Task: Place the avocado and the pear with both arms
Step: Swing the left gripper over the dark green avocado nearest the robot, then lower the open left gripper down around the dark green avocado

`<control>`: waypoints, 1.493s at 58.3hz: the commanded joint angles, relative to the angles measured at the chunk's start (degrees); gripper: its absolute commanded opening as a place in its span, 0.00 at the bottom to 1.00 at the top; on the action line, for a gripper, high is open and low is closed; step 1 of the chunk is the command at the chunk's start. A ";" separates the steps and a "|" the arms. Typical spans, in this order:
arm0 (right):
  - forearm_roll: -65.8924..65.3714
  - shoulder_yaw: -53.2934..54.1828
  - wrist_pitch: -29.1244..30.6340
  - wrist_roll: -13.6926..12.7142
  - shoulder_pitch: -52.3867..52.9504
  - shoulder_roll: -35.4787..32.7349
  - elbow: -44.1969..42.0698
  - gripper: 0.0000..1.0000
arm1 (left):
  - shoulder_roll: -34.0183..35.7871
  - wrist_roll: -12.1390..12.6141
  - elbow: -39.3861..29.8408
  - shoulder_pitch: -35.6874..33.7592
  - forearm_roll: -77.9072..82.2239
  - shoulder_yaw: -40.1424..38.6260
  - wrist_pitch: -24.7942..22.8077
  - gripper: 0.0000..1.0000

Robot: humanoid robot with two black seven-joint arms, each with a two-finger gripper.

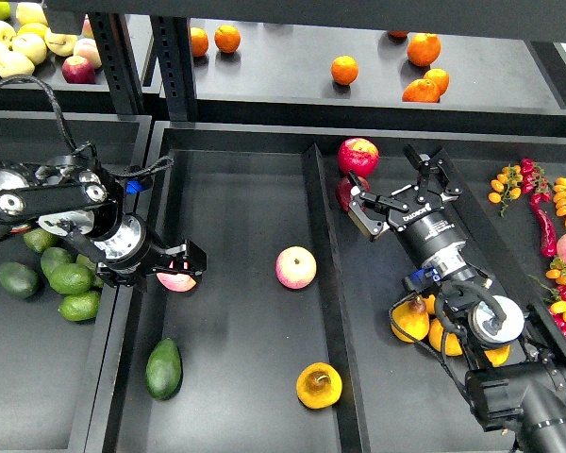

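Head view: the avocado (164,369) is seen lying in the middle tray (236,208), at about six o'clock from the left claw (181,267) and just below it, its long axis running roughly twelve to six. The pear (319,385) (brown hollow turned up) lies toward four o'clock of that claw, well apart from the right claw (396,193), which is spread wide and empty. Whether the left claw is closed cannot be told; a pinkish fruit (176,281) sits right at its tips.
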 commanded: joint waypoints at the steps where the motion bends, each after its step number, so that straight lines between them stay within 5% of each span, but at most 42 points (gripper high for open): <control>1: 0.01 0.02 0.06 -0.02 -0.11 0.00 0.07 0.99 | -1.65 0.01 0.83 0.17 0.08 3.25 0.00 0.99; 25: 0.01 -0.07 0.06 -0.11 0.16 0.00 -0.63 0.99 | -11.67 0.01 6.63 0.69 -0.10 7.38 0.00 0.99; 87: 0.09 0.02 0.67 -0.02 0.33 0.00 -1.59 0.99 | -16.86 0.01 12.08 6.41 0.78 15.38 0.00 0.99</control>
